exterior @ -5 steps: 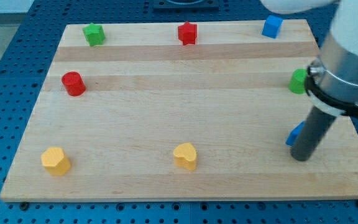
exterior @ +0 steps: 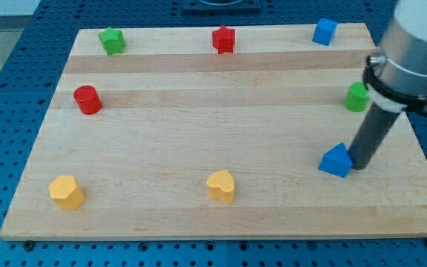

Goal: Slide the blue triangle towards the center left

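The blue triangle [exterior: 336, 160] lies on the wooden board [exterior: 199, 126] at the lower right. My tip [exterior: 359, 165] stands right against the triangle's right side, touching it. The dark rod rises from there up to the arm's white body at the view's top right.
A green block [exterior: 357, 97] sits at the right edge, partly behind the arm. A blue cube [exterior: 324, 32], a red star-like block [exterior: 224, 39] and a green block [exterior: 112, 41] line the top. A red cylinder [exterior: 87, 99] is at the left. Two yellow blocks [exterior: 67, 192] [exterior: 222, 186] sit near the bottom.
My tip has moved level toward the view's top and slightly left. The blue triangle, earlier mostly hidden behind the rod, has slid left and now shows fully.
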{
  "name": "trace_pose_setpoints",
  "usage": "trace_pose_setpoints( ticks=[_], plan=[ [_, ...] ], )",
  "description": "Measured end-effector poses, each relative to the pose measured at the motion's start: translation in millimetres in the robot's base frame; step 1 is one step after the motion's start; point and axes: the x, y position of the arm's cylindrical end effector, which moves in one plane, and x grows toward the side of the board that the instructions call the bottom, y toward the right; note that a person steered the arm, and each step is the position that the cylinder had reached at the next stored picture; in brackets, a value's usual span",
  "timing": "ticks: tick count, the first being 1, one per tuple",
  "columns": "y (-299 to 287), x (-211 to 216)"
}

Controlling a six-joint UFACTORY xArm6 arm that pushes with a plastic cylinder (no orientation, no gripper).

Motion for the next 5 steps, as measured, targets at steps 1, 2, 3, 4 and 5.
trace_pose_setpoints(
  ticks=[1, 2, 3, 4, 5],
  plan=[
    [-26.7, 14.2],
    [-55.2, 21.7],
    [-84.5, 21.8],
    [-109.7, 21.8],
    [-129.8, 20.4]
  ],
)
